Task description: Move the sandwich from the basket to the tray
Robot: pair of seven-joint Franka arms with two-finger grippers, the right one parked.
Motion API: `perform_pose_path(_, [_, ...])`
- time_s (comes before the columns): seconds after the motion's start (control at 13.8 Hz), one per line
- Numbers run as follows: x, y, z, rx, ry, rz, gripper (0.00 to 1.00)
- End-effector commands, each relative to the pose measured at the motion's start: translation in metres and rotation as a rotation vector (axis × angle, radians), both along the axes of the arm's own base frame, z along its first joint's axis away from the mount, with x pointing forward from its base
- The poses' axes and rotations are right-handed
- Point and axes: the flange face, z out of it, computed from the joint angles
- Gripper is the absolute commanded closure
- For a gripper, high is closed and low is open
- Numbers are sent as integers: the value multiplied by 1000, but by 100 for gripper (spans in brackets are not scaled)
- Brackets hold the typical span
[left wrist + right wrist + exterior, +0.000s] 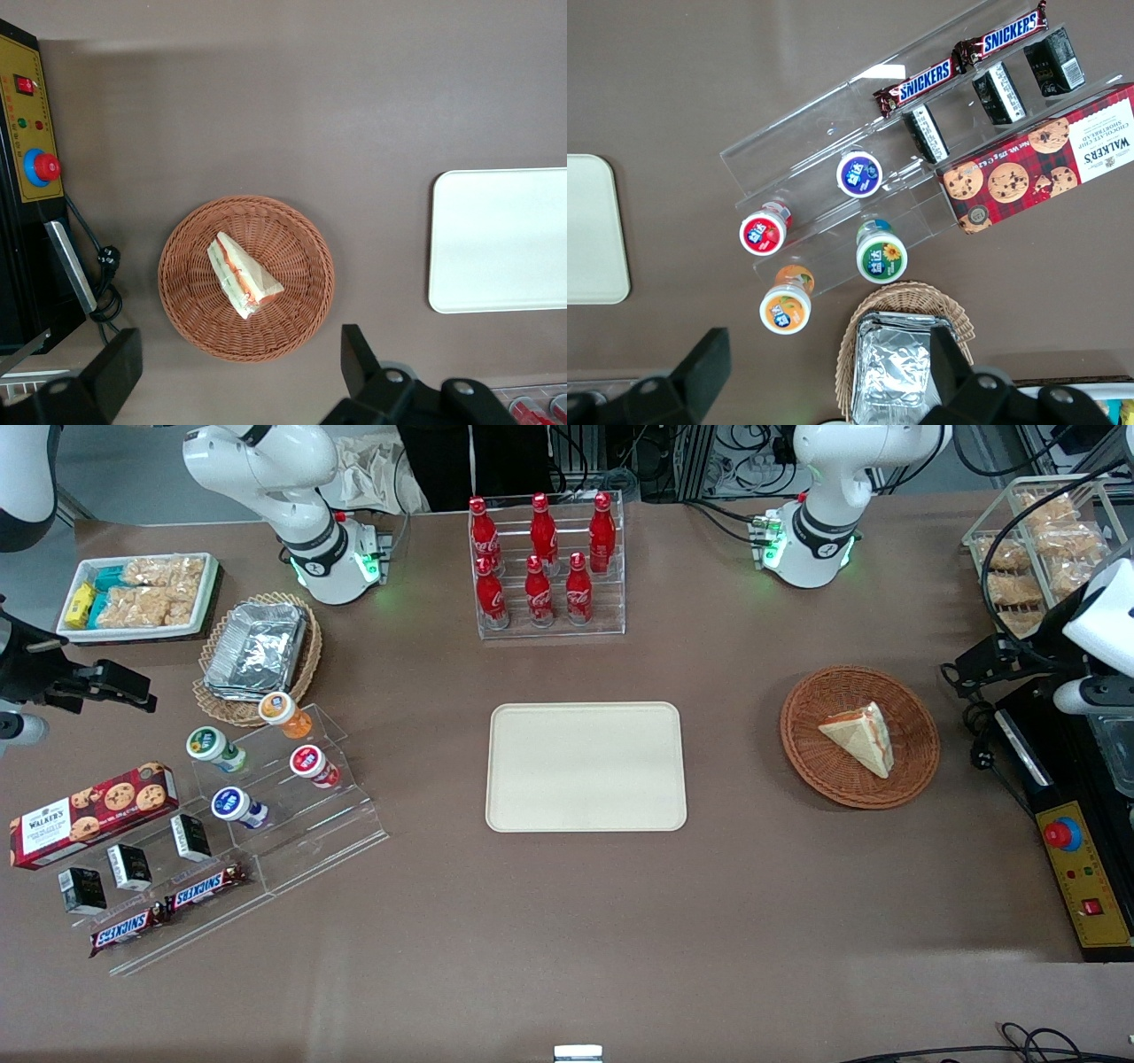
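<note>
Fingers (pixel 115 372) spread wide above basket (pixel 182 305) — sandwich (pixel 242 274) inside; tray (pixel 496 239) bare.

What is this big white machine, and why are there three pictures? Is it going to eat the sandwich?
No eating! It is a robot with two white arms. One picture looks at the whole table from the front. The other two come from little cameras on the arms' wrists, looking straight down.

The working arm's tool is its pinching hand. It hangs above the brown basket with its two fingers open, holding nothing.

The sandwich lies in that basket. Its job is to move it onto the cream tray in the middle of the table, beside the basket.

Other things sit around too: red soda bottles in a clear rack, little yogurt cups, Snickers bars and a box of cookies.
</note>
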Motion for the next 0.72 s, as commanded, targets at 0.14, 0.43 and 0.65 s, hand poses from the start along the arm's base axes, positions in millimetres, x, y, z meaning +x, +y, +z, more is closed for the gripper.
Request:
perform_pose_path(0.14, [0, -3, 4, -2, 9, 5, 0])
perform_pose_path(0.43, [0, -2, 2, -1, 14, 3, 0])
perform_pose_path(0.65, [-3, -2, -1, 2, 39, 3, 0])
